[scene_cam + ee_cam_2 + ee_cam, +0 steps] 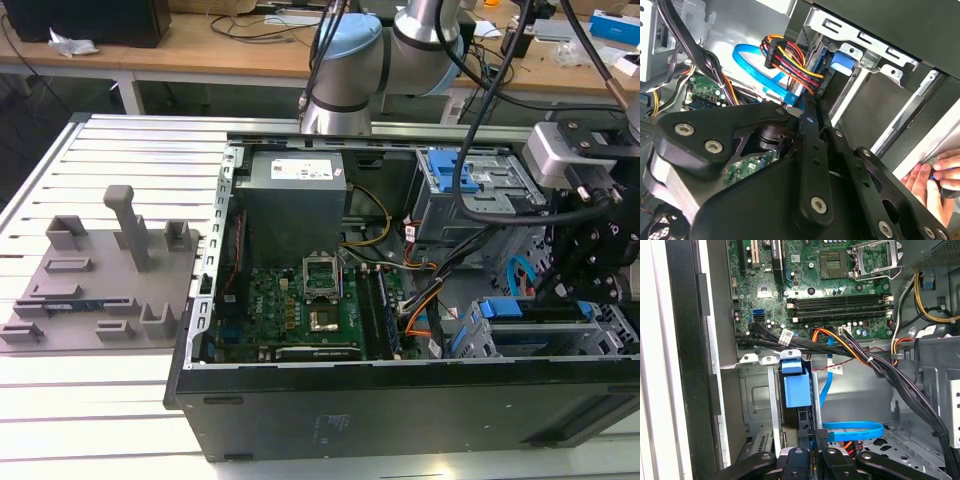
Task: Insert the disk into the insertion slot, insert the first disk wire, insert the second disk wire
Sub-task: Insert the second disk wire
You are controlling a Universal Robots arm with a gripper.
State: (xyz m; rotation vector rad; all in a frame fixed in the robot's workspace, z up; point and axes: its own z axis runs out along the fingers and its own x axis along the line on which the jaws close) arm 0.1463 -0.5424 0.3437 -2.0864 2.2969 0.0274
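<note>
We note a green motherboard (300, 305) beside the grey power supply (295, 205) — grey fixture plate (100, 275) lies outside the case.

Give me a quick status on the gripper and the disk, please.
Gripper down at the drive cage, fingers close together. Disk's blue caddy sits in the cage. Cables bunched alongside; a hand nearby.

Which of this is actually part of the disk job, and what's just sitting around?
Job: disk in its blue caddy; insertion slot; coloured wire bundle; blue flat cable; gripper.
Lying about: power supply; motherboard; grey fixture plate; taller cage with blue latch; a person's hand.
</note>
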